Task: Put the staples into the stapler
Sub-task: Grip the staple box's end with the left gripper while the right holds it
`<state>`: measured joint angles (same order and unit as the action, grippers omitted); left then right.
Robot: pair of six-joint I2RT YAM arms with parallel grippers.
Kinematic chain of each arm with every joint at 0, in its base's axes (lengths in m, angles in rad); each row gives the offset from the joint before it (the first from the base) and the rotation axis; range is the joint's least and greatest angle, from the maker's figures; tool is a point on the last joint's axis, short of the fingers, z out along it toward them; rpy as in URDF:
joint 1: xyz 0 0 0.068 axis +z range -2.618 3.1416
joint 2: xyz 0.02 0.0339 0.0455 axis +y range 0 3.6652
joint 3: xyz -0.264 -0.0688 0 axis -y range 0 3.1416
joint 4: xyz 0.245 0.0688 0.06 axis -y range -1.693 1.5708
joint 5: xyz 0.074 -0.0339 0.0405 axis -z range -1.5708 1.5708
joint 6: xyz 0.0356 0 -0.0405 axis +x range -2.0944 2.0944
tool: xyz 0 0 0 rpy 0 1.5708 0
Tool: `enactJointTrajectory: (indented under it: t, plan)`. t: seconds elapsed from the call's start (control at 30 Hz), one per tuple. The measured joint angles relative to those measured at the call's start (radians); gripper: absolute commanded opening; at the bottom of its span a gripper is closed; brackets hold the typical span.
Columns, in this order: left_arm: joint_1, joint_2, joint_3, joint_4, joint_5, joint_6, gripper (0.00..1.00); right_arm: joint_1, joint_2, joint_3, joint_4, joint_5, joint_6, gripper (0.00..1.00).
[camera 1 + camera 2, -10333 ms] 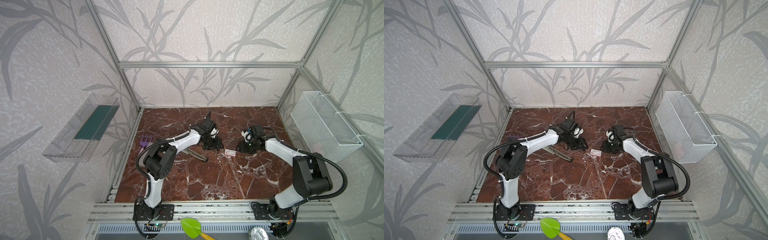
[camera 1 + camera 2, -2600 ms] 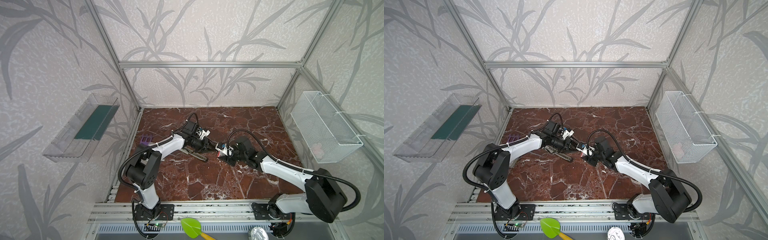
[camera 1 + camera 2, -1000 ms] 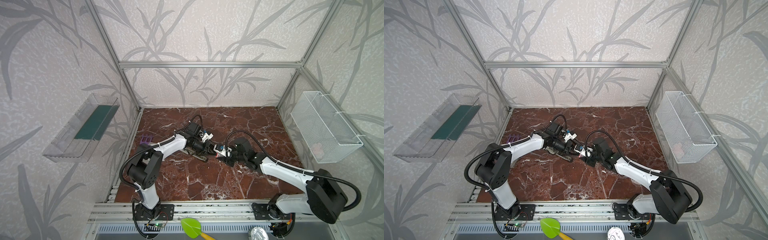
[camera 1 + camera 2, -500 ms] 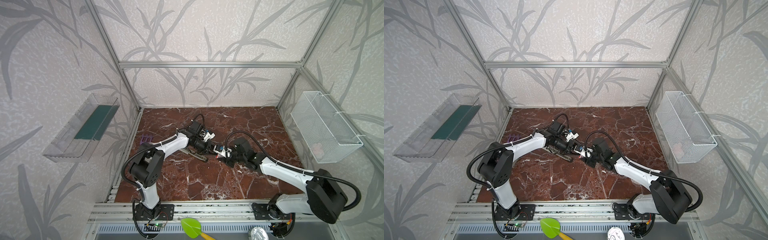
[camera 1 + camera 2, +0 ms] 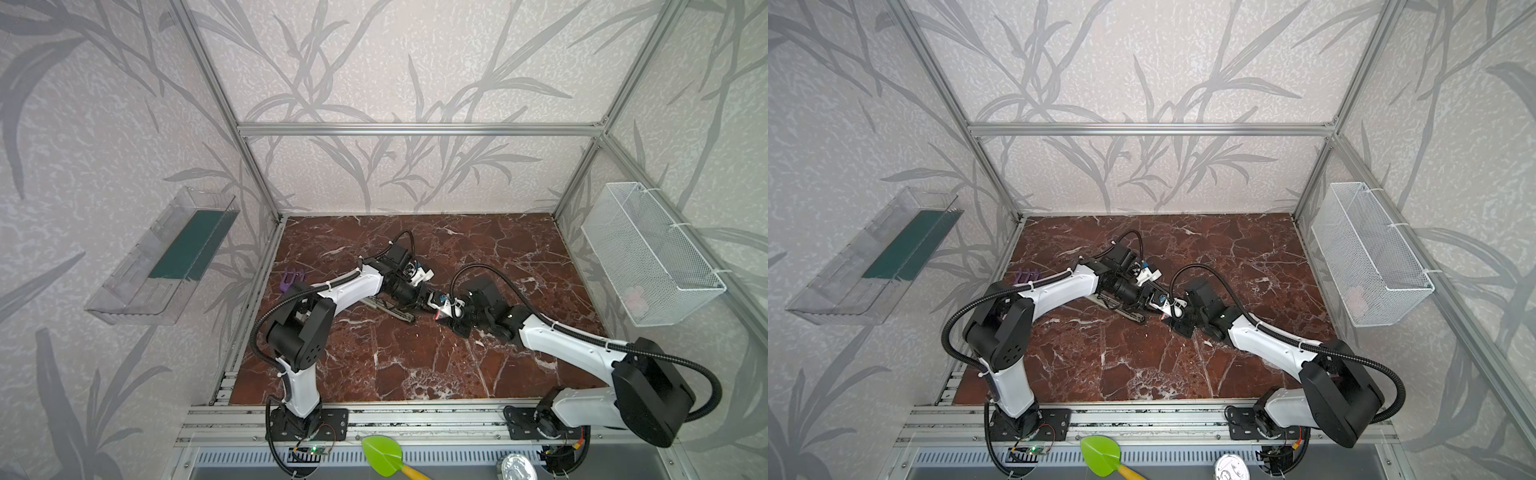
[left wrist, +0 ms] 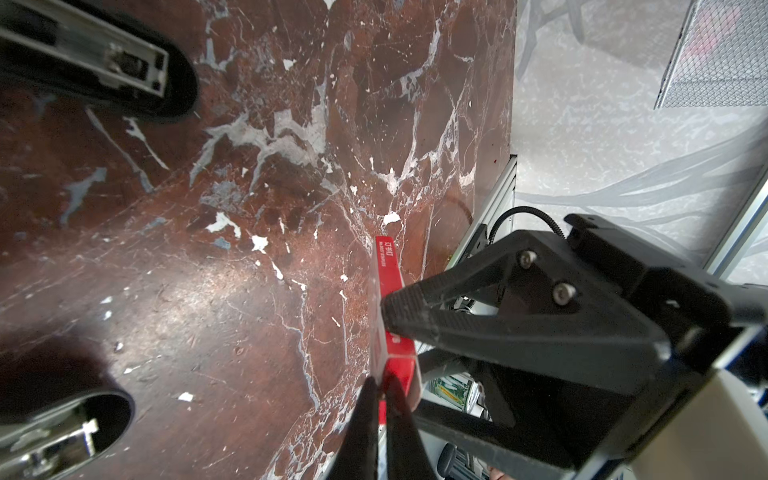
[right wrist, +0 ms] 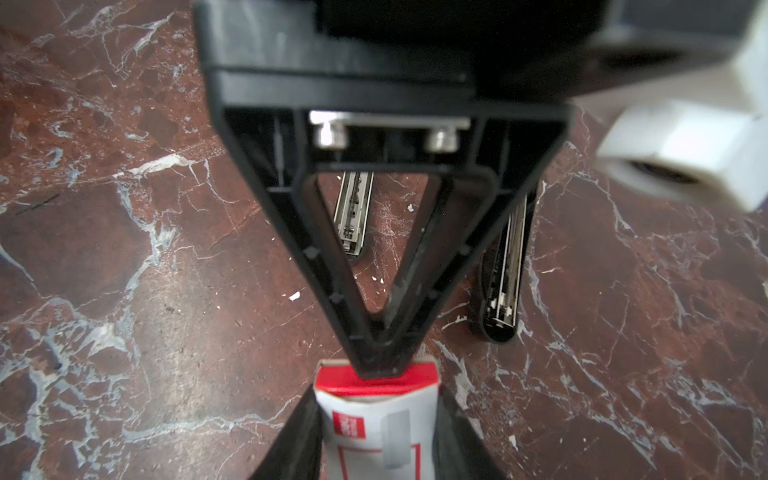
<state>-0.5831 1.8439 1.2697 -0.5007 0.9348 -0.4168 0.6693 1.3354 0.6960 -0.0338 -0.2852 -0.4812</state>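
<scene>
The staples (image 7: 376,419) are a small white box with a red end. My right gripper (image 7: 376,411) is shut on its two sides and holds it just above the marble floor. My left gripper (image 6: 380,384) comes from the opposite side and is shut on the box's red end (image 6: 399,365). In both top views the two grippers (image 5: 432,301) (image 5: 448,311) meet tip to tip at mid-table, with the box (image 5: 1167,311) between them. The stapler (image 5: 390,309) lies opened flat just to the left of them, its metal magazine (image 7: 353,216) facing up and its other arm (image 7: 505,282) alongside.
A white wire basket (image 5: 648,257) hangs on the right wall and a clear plastic tray (image 5: 166,257) on the left wall. A small purple object (image 5: 291,279) lies near the table's left edge. A green scoop (image 5: 382,455) sits below the front rail.
My left gripper's fingers have closed the last bit onto the box's red end. Both arms have hardly moved, and the right gripper keeps its hold.
</scene>
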Motion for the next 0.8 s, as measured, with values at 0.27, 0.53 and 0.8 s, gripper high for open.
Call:
enactJointTrajectory:
  t: [0.27, 0.53, 0.8]
  plan:
    - [-0.004, 0.0, 0.0, -0.003, -0.019, -0.002, 0.2, 0.007, 0.0, 0.0, -0.001, 0.018, 0.006, 0.39]
    - [-0.02, 0.001, 0.002, -0.001, -0.023, -0.002, 0.12, 0.012, -0.008, -0.012, -0.001, 0.024, 0.02, 0.38]
    - [-0.027, 0.011, 0.007, 0.0, -0.027, -0.001, 0.12, 0.012, -0.011, -0.019, -0.002, 0.031, 0.027, 0.38]
